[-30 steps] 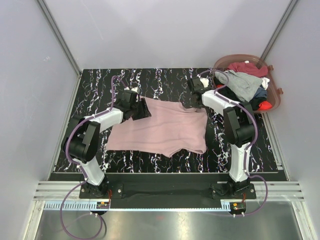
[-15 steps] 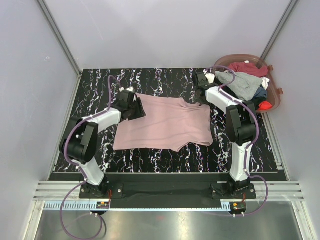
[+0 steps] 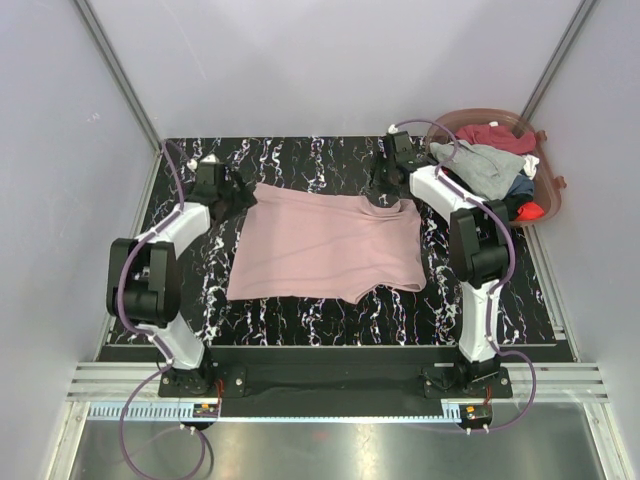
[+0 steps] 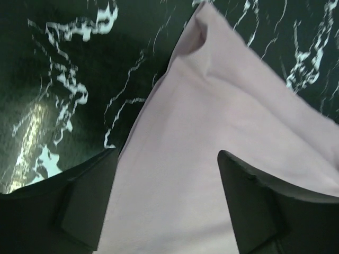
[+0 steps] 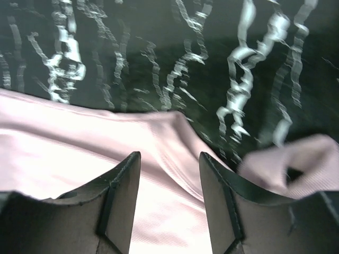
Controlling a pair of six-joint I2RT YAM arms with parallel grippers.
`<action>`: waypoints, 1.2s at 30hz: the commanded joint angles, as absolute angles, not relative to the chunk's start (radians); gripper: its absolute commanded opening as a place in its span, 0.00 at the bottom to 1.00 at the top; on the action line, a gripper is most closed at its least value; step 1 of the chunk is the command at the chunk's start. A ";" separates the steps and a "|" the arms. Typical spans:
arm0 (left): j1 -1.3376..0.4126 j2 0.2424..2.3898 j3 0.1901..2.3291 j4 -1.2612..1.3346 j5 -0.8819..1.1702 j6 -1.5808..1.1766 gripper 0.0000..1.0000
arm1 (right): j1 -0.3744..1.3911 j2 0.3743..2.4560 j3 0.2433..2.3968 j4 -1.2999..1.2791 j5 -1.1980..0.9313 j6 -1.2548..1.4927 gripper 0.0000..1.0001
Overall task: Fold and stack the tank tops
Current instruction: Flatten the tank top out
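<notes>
Top external view: the pink tank top (image 3: 320, 245) is spread flat on the table (image 3: 300, 315). The left gripper (image 4: 168, 159) and right gripper (image 5: 169, 159) are seen open and empty, with its far edge beneath the fingers.

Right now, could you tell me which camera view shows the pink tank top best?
The top external view: the whole pink tank top lies spread on the table. The left wrist view shows only one corner and edge; the right wrist view shows only a blurred strip of its edge.
</notes>
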State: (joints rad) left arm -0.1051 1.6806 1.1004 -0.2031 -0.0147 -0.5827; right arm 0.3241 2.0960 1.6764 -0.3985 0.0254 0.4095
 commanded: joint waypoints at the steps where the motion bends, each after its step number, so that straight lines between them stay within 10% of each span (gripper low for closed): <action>1: -0.100 1.741 1.229 -0.205 -0.011 -0.591 0.86 | 0.321 2.164 1.753 -0.379 -0.098 0.396 0.56; 15: -0.075 1.999 1.509 -0.296 -0.006 -0.580 0.88 | 0.321 2.324 1.910 -0.462 -0.110 0.410 0.61; 24: -0.069 2.097 1.575 -0.267 0.041 -0.580 0.66 | 0.322 2.332 1.910 -0.422 -0.111 0.420 0.10; 36: -0.055 2.152 1.670 -0.245 0.060 -0.554 0.57 | 0.322 2.347 2.028 -0.426 -0.057 0.390 0.00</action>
State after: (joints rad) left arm -0.0635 2.1292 1.6112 -0.2893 0.0223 -0.5716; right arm 0.3241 2.3577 1.9858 -0.4549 -0.0875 0.4114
